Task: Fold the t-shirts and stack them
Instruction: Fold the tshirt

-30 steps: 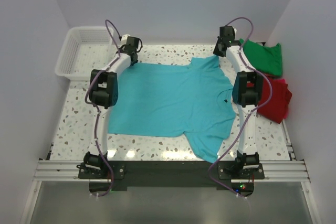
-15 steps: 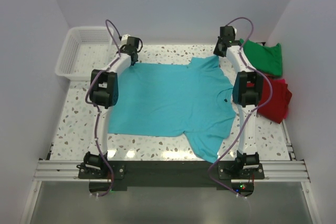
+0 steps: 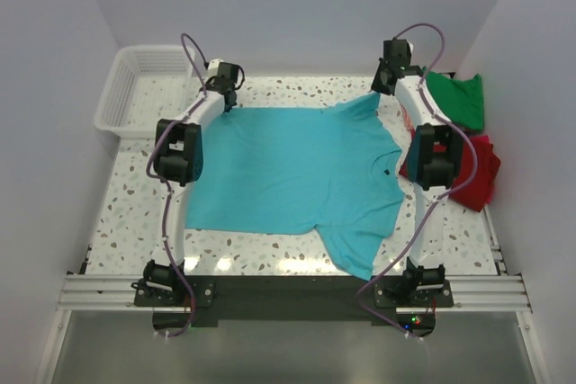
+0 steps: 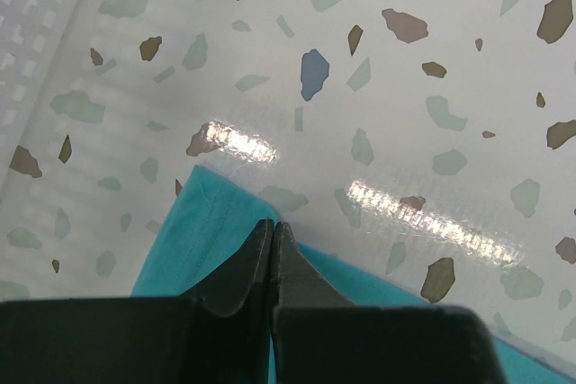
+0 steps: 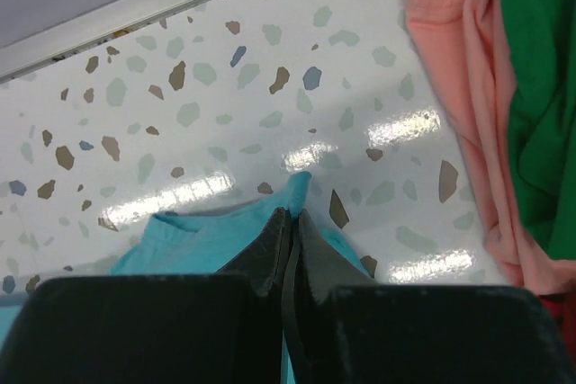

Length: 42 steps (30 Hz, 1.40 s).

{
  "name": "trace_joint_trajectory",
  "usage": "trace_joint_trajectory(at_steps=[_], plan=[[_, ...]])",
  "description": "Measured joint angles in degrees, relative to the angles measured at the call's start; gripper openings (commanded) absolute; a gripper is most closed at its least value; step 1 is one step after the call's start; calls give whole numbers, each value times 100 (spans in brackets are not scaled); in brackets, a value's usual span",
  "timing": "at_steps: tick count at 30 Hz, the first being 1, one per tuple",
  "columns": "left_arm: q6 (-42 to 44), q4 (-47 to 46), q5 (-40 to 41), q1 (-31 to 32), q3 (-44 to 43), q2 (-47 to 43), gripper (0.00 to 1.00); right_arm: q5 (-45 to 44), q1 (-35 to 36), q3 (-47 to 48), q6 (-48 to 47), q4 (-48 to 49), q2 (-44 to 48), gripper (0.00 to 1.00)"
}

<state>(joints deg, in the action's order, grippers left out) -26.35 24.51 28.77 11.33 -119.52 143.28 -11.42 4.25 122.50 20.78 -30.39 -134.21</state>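
The turquoise t-shirt (image 3: 297,173) lies spread flat on the speckled table. My left gripper (image 3: 226,102) is at its far left corner, jaws pressed together on the hem edge (image 4: 209,222). In the left wrist view the left gripper (image 4: 273,225) shows cloth on both sides of its tips. My right gripper (image 3: 381,93) is shut on the far right sleeve, and a small peak of turquoise cloth (image 5: 302,184) pokes out past the right gripper (image 5: 293,214). Green (image 3: 456,101), red (image 3: 475,173) and salmon-pink (image 5: 454,87) t-shirts lie at the right edge.
A white lattice basket (image 3: 135,87) stands at the far left corner. The back wall's rail (image 5: 153,6) runs close behind the right gripper. The green shirt (image 5: 544,87) lies over the salmon-pink one, just right of the held sleeve.
The left gripper has closed on the shirt's far left corner. The right arm has shifted right and back, drawing the sleeve out to a point.
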Motion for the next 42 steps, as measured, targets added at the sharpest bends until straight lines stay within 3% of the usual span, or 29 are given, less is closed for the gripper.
trace_joint_trajectory(at_steps=[11, 27, 42], plan=[[-7, 2, -46, 0, 140, -101, 0, 72, -9, -807, -26, 140, 1158, 0], [-4, 0, -199, 17, 671, -629, 0, 87, -13, -1670, -98, 107, 1917, 0], [61, -264, -199, 168, 1460, -1698, 0, -155, 138, -2326, -299, 79, 2411, 0]])
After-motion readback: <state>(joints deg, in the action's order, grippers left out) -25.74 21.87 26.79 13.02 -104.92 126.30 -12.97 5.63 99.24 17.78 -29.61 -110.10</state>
